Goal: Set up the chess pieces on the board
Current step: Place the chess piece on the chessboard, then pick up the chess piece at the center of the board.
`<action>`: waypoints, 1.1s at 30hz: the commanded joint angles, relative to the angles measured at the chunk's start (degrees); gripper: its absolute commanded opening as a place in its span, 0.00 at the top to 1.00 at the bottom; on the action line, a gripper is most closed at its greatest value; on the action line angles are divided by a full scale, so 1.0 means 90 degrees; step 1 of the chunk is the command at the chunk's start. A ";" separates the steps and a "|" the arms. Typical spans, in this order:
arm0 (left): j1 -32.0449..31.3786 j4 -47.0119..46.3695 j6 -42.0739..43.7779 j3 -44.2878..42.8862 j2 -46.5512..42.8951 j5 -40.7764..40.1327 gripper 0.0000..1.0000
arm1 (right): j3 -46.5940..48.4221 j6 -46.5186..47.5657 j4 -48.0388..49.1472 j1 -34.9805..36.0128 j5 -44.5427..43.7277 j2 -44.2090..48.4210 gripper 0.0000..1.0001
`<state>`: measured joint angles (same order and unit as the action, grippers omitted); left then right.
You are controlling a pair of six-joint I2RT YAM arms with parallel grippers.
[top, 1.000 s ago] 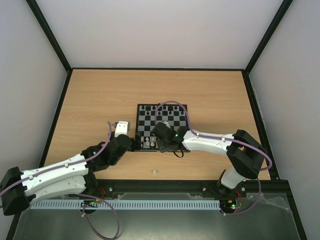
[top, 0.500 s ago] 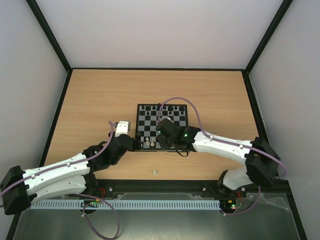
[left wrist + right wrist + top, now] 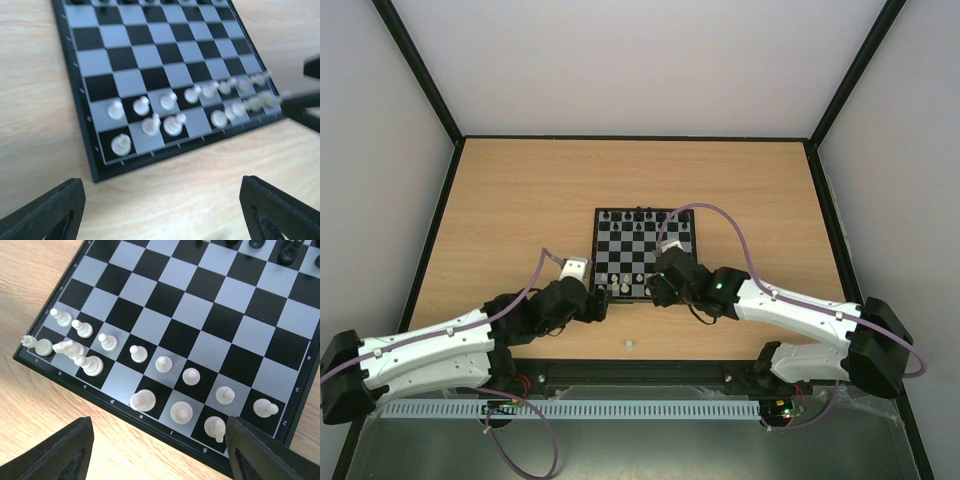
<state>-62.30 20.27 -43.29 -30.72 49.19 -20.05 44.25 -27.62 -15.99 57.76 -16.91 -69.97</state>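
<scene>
Board (image 3: 643, 254): flat, mid-desk (image 3: 520, 200), sides roughly parallel to the desk edges.
White pieces (image 3: 142, 400): in the two near rows, long axes upright (the left-corner ones look aslant; cannot tell).
Black pieces (image 3: 640, 215): far rows.
Stray piece (image 3: 630, 345): pale, on the desk near the front edge, well apart from the board.
Left pincer (image 3: 160, 210): spread wide, holding nothing, just off the board's near-left corner.
Right pincer (image 3: 160, 450): spread wide, empty, by the near-right edge.
</scene>
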 commanded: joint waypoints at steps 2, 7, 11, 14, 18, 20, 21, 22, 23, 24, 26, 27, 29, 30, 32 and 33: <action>-0.0545 0.0563 -0.0497 -0.0054 -0.0042 0.0667 0.26 | -0.0231 -0.0024 0.0146 -0.0020 -0.0176 0.0410 0.27; -0.1157 0.0334 -0.0882 0.0004 0.0403 0.0654 0.46 | -0.0287 -0.0056 0.0146 -0.0018 -0.0174 0.0646 0.26; -0.1750 -0.0029 -0.1068 -0.0007 0.1010 0.0428 0.48 | -0.0318 -0.0081 0.0126 -0.0018 -0.0160 0.0752 0.26; -0.2104 -0.0115 -0.1195 -0.0106 0.1558 0.0166 0.47 | -0.0346 -0.0086 0.0136 -0.0019 -0.0115 0.0806 0.26; -0.2492 -0.0128 -0.1265 -0.0405 0.2175 -0.0085 0.42 | -0.0371 -0.0096 0.0127 -0.0012 -0.0089 0.0807 0.26; -0.2569 0.0047 -0.1290 -0.0592 0.2393 -0.0251 0.37 | -0.0375 -0.0098 0.0135 -0.0018 -0.0075 0.0838 0.26; -0.2592 0.0093 -0.1280 -0.0668 0.2480 -0.0299 0.35 | -0.0384 -0.0098 0.0136 -0.0017 -0.0075 0.0848 0.26; -0.2605 0.0099 -0.1259 -0.0720 0.2547 -0.0322 0.34 | -0.0390 -0.0103 0.0136 -0.0020 -0.0070 0.0864 0.26; -0.2608 0.0087 -0.1242 -0.0770 0.2603 -0.0329 0.34 | -0.0394 -0.0105 0.0136 -0.0014 -0.0064 0.0877 0.26; -0.2617 0.0049 -0.1213 -0.0805 0.2663 -0.0320 0.33 | -0.0395 -0.0100 0.0140 -0.0018 -0.0056 0.0887 0.26; -0.2644 0.0005 -0.1169 -0.0867 0.2762 -0.0304 0.32 | -0.0404 -0.0105 0.0136 -0.0020 -0.0062 0.0898 0.26; -0.2655 -0.0010 -0.1152 -0.0885 0.2814 -0.0297 0.32 | -0.0405 -0.0104 0.0136 -0.0020 -0.0052 0.0900 0.26; -0.2657 0.0001 -0.1138 -0.0926 0.2923 -0.0280 0.32 | -0.0412 -0.0105 0.0141 -0.0016 -0.0060 0.0917 0.26; -0.2657 0.0015 -0.1145 -0.0931 0.2982 -0.0277 0.32 | -0.0414 -0.0105 0.0145 -0.0019 -0.0045 0.0927 0.26; -0.2666 0.0032 -0.1151 -0.0952 0.3078 -0.0233 0.35 | -0.0420 -0.0107 0.0143 -0.0015 -0.0064 0.0957 0.26; -0.2667 0.0039 -0.1159 -0.0947 0.3122 -0.0211 0.37 | -0.0416 -0.0105 0.0145 -0.0020 -0.0062 0.0966 0.26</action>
<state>-85.60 19.88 -54.02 -37.89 75.66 -21.26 41.45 -28.32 -14.63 57.76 -17.08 -62.59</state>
